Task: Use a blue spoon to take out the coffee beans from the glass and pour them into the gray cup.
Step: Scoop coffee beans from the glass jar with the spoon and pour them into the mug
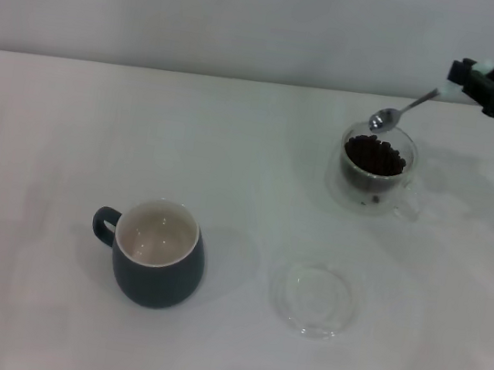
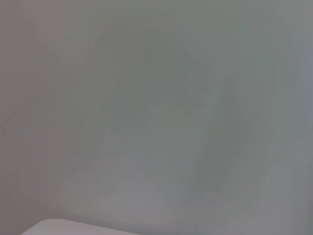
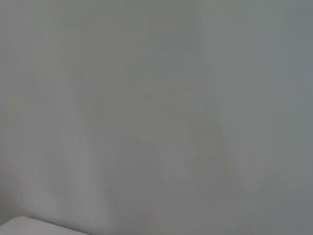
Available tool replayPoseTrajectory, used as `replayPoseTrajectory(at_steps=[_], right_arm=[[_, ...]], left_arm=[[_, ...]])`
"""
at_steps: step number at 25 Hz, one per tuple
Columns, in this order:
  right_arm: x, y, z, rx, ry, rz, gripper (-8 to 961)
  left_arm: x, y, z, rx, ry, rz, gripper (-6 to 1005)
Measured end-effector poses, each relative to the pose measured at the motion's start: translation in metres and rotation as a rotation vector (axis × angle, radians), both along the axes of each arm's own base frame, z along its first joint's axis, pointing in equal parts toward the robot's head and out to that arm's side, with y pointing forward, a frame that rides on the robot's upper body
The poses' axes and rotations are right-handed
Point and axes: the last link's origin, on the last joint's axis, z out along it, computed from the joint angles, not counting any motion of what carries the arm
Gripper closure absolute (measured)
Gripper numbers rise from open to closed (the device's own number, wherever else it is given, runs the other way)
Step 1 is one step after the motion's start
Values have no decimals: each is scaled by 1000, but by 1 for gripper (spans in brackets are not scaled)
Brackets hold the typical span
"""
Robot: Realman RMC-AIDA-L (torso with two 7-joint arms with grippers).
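Blue spoon above bean-filled glass

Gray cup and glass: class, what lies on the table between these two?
In the head view, nothing: the table between the gray cup and the glass is bare. The saucer lies off that line, nearer the robot.

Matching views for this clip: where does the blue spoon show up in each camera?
Head view: the blue spoon is upper right, held by the right gripper, its bowl over the rim of the glass of coffee beans.
Left wrist view: not in it.
Right wrist view: not in it.
Shared landmark: none can be made out.
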Motion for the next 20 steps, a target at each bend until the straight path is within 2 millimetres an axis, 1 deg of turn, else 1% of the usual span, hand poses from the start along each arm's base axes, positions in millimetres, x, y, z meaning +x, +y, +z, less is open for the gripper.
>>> replayPoseTrajectory(at_steps=[4,20], right_arm=[[7,-2,3,-3,-17,-19,799],[23,-9,-3,-31,-50,-76,797]], left_arm=[[0,0,0,4,-2,3,213],[1,-1,-1,-4,0,-3,213]])
